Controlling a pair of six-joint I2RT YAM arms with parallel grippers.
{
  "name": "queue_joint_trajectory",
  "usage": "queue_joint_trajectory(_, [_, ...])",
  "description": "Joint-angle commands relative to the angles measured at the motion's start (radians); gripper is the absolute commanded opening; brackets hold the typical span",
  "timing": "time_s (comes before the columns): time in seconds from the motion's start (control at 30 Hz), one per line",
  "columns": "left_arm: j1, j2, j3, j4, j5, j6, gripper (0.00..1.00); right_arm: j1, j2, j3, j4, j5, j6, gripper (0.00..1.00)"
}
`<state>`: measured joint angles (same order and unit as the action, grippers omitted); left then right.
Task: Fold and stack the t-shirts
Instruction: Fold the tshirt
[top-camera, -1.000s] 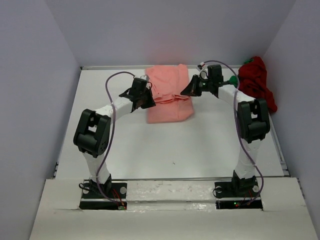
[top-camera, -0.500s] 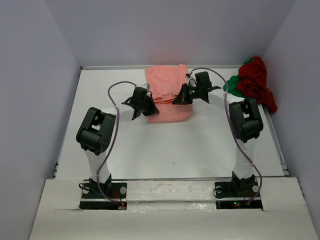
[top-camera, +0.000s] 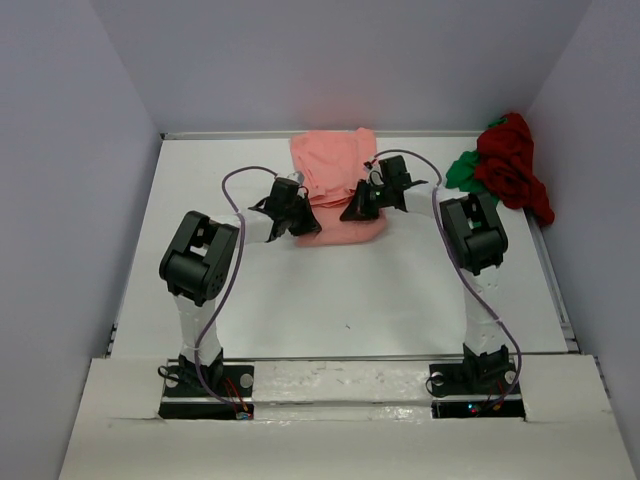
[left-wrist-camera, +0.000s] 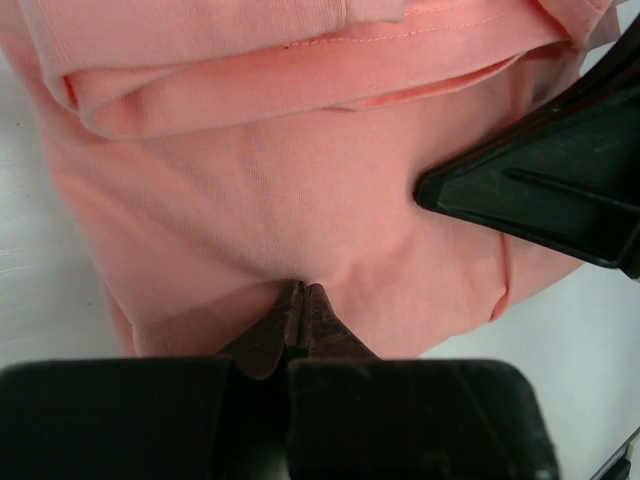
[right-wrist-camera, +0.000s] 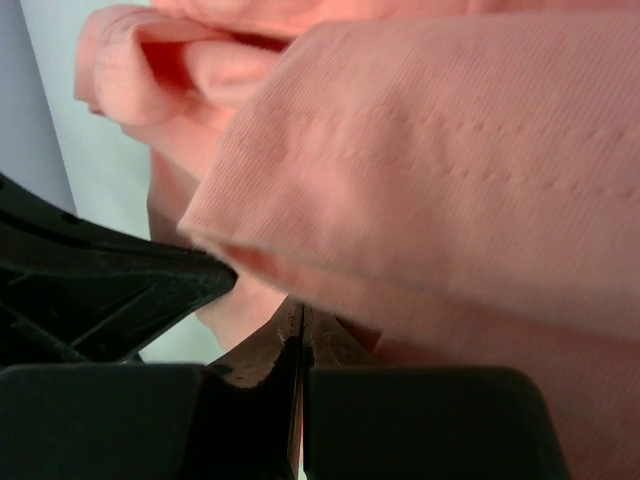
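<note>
The salmon-pink t-shirt (top-camera: 335, 180) lies partly folded at the back middle of the table. My left gripper (top-camera: 303, 222) is at the shirt's near left part. In the left wrist view its jaws (left-wrist-camera: 302, 290) are shut, with the pink cloth (left-wrist-camera: 260, 180) puckered at their tips. My right gripper (top-camera: 353, 210) is at the near right part. Its jaws (right-wrist-camera: 302, 308) are shut under a raised hemmed fold (right-wrist-camera: 430, 150). The two grippers are close together. The dark red t-shirt (top-camera: 512, 165) and the bright green t-shirt (top-camera: 462, 172) lie bunched at the back right.
The white table (top-camera: 330, 290) ends at grey walls on the left, back and right. The red and green pile sits against the right wall, just behind my right arm's elbow (top-camera: 472, 232).
Both grippers have moved inward toward each other and nearer to me over the pink shirt. The right arm has swung left, uncovering more of the green shirt.
</note>
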<state>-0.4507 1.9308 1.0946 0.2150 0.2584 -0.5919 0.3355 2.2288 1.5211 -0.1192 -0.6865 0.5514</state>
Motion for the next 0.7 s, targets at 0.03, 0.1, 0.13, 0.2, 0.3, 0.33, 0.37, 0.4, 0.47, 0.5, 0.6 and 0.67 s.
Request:
queue_joint_trajectory(0.03, [-0.006,-0.023,0.018,-0.035,-0.024,0.026,0.00,0.007,0.048,0.086,0.055,0.021,0.016,0.00])
queue_joint_trajectory(0.1, [-0.006,-0.032,0.016,-0.043,-0.030,0.029,0.00,0.007,0.060,0.114,0.055,0.033,0.018,0.00])
queue_joint_trajectory(0.13, [-0.006,-0.035,0.013,-0.045,-0.033,0.030,0.00,0.007,0.071,0.123,0.056,0.044,0.016,0.00])
queue_joint_trajectory(0.2, [-0.008,-0.044,0.010,-0.048,-0.034,0.033,0.00,0.007,0.084,0.148,0.061,0.051,0.021,0.00])
queue_joint_trajectory(0.3, [-0.006,-0.052,-0.001,-0.055,-0.036,0.038,0.00,0.007,0.120,0.214,0.061,0.056,0.034,0.00])
queue_joint_trajectory(0.33, [-0.006,-0.053,-0.002,-0.060,-0.039,0.043,0.00,0.007,0.129,0.253,0.059,0.061,0.038,0.00])
queue_joint_trajectory(0.37, [-0.006,-0.056,-0.007,-0.062,-0.041,0.043,0.00,0.007,0.146,0.273,0.059,0.061,0.042,0.00])
queue_joint_trajectory(0.4, [-0.008,-0.062,-0.013,-0.065,-0.042,0.046,0.00,0.007,0.156,0.293,0.059,0.062,0.048,0.00])
queue_joint_trajectory(0.47, [-0.008,-0.070,-0.022,-0.066,-0.047,0.047,0.00,0.007,0.176,0.362,0.058,0.077,0.050,0.00])
queue_joint_trajectory(0.5, [-0.006,-0.078,-0.024,-0.066,-0.047,0.047,0.00,0.007,0.198,0.388,0.050,0.085,0.048,0.00])
queue_joint_trajectory(0.6, [-0.008,-0.087,-0.036,-0.069,-0.050,0.052,0.00,0.007,0.238,0.503,0.036,0.120,0.047,0.00])
queue_joint_trajectory(0.67, [-0.008,-0.092,-0.045,-0.074,-0.054,0.055,0.00,0.007,0.288,0.572,0.024,0.133,0.048,0.00])
